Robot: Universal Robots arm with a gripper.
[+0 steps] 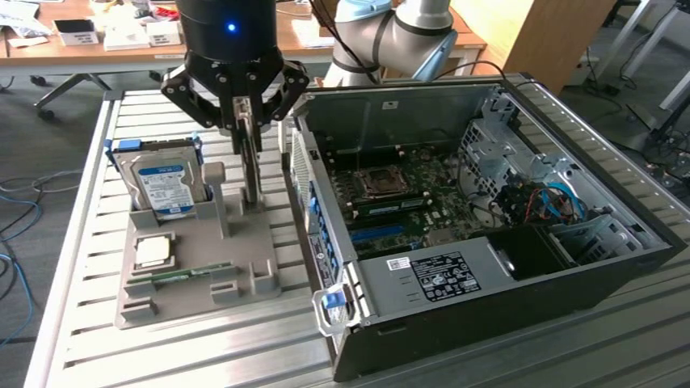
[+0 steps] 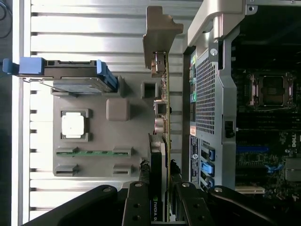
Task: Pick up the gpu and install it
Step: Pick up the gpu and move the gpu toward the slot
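Note:
The gpu (image 1: 252, 166) is a thin green card seen edge-on, standing upright over the grey holder tray (image 1: 250, 242) just beside the open computer case (image 1: 603, 267). My gripper (image 1: 244, 121) comes down from above with a finger on each face of the card, shut on it. In the wrist view the gpu (image 2: 165, 117) runs away from my gripper (image 2: 160, 188), its silver end bracket (image 2: 160, 28) at the far end. I cannot tell whether the card's lower edge still touches the tray (image 2: 136, 136). The motherboard (image 1: 401, 194) lies exposed inside the case.
On the tray stand a hard drive with a blue-white label (image 1: 161, 182), a silver processor chip (image 1: 153, 250) and a narrow green memory stick (image 1: 178, 275). The case wall (image 2: 207, 94) rises close beside the card. Desks with clutter stand beyond the slatted metal table (image 1: 194, 347).

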